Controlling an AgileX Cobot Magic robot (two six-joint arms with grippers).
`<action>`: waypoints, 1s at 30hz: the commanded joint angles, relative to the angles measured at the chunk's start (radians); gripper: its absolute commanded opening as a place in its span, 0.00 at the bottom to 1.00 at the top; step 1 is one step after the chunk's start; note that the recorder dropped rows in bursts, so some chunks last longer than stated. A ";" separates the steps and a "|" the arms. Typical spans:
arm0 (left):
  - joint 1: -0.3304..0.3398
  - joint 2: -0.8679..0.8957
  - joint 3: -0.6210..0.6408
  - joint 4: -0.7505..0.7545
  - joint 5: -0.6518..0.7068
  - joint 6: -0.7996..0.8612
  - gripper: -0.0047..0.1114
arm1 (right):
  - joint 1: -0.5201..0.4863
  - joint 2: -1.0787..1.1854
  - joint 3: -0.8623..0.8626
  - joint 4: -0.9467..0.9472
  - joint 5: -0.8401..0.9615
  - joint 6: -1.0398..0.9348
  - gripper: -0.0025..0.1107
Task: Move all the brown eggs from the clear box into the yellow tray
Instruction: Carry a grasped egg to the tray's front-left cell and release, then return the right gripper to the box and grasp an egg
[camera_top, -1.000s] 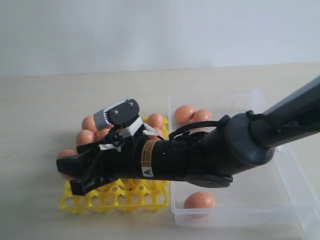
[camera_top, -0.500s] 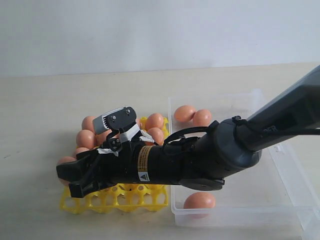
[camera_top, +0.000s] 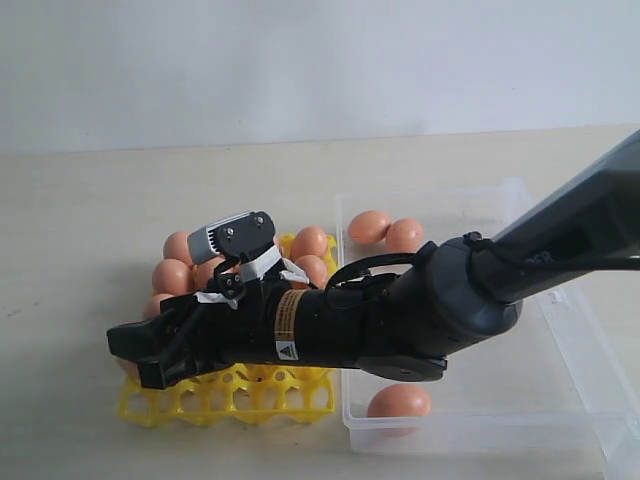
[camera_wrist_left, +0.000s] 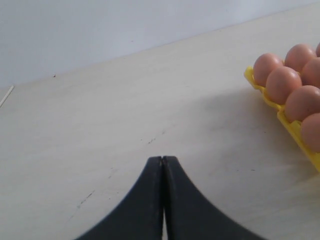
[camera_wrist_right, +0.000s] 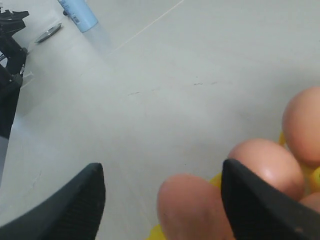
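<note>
My right claw is stretched out low over the near corner of the yellow tray, with my arm reaching across the middle of the table. Its two fingers are spread wide and nothing is pinched between them.

Seen from my right wrist, one brown egg sits in the gap between those fingers. It lies close against one finger and well apart from the other; I cannot tell whether it touches the near one. Just beyond that finger are more eggs and a sliver of yellow tray.

From outside, the filled rows of brown eggs lie behind my right claw, partly hidden by my wrist. The cups right in front of the claw, along the tray's near edge, stand bare.

The clear box lies back along my forearm, well apart from the claw. Three eggs are in it: two touching at the far corner beyond my arm, and one by the near wall under my elbow.

My left claw has its fingers pressed together with nothing between them, hanging over bare table. The tray's edge, with its row of eggs, lies ahead of its tips and off to one side, well apart.
</note>
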 joint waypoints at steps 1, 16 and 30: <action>-0.001 -0.006 -0.004 -0.008 -0.011 -0.007 0.04 | 0.001 -0.025 -0.007 0.012 -0.009 0.008 0.44; -0.001 -0.006 -0.004 -0.008 -0.011 -0.007 0.04 | -0.160 -0.513 -0.133 0.024 1.360 -0.199 0.02; -0.001 -0.006 -0.004 -0.008 -0.011 -0.007 0.04 | -0.427 -0.238 -0.214 0.521 1.201 -0.069 0.51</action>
